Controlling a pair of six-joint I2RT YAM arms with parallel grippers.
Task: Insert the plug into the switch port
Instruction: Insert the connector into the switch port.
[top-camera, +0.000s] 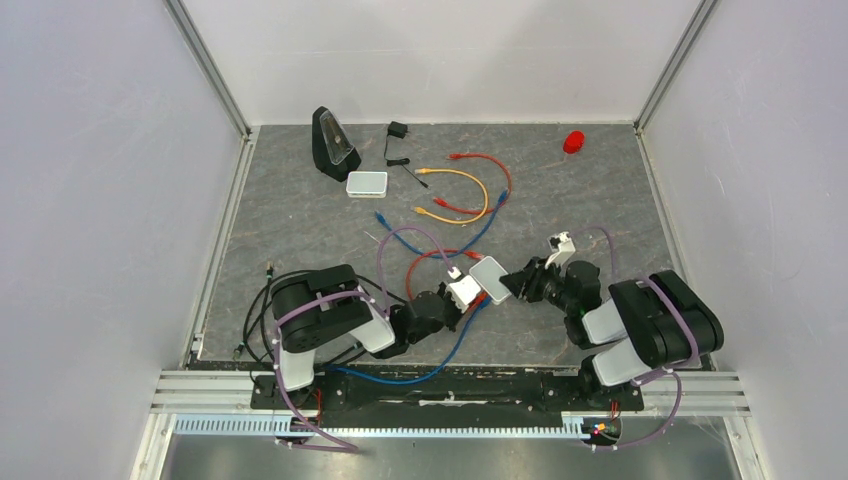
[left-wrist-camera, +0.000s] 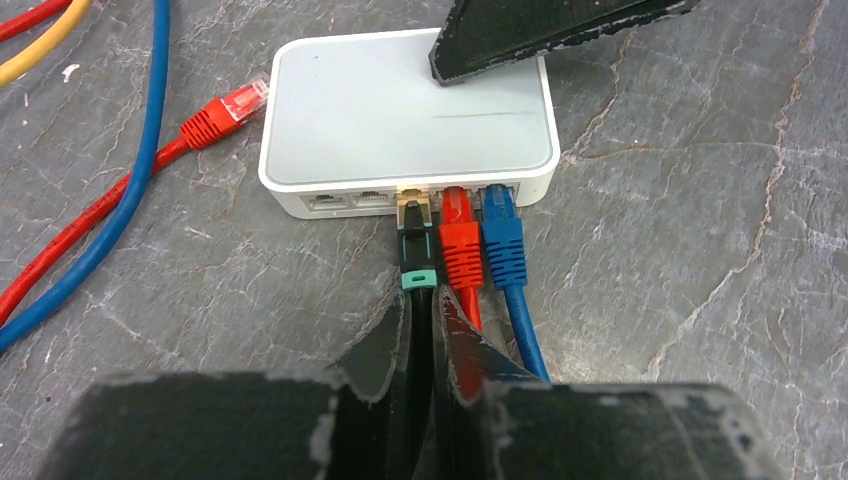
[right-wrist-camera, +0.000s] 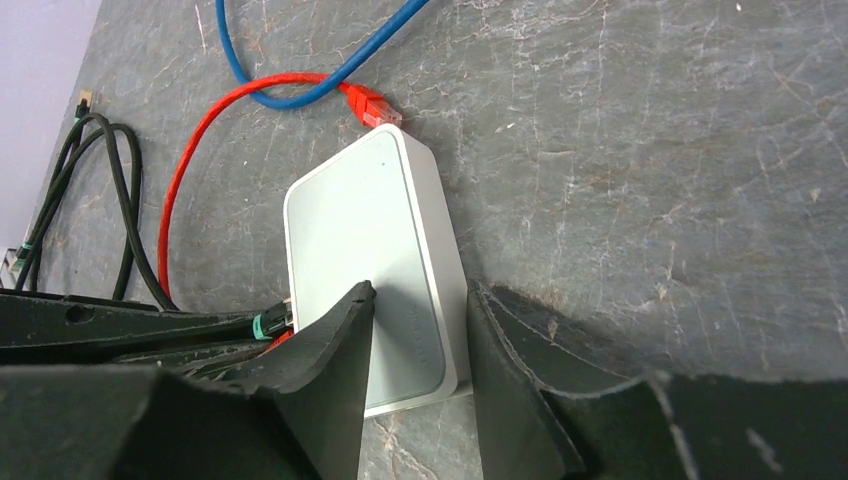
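Observation:
The pale switch (left-wrist-camera: 400, 110) lies flat between both arms (top-camera: 489, 277). Its port edge faces my left gripper (left-wrist-camera: 422, 300), which is shut on a black cable just behind its teal boot (left-wrist-camera: 419, 278). The gold plug (left-wrist-camera: 415, 212) has its tip at the mouth of the middle switch port (left-wrist-camera: 413, 190), beside a seated red plug (left-wrist-camera: 459, 240) and blue plug (left-wrist-camera: 502, 235). My right gripper (right-wrist-camera: 422, 295) stands open: one finger (right-wrist-camera: 335, 350) presses on the switch's top (right-wrist-camera: 360, 220), and the other sits at its back edge.
A loose red plug (left-wrist-camera: 225, 108) touches the switch's left corner, with red and blue cables trailing across the mat. At the back are a second white box (top-camera: 366, 183), a black wedge device (top-camera: 333, 143), a yellow cable (top-camera: 455, 190) and a red puck (top-camera: 573, 141).

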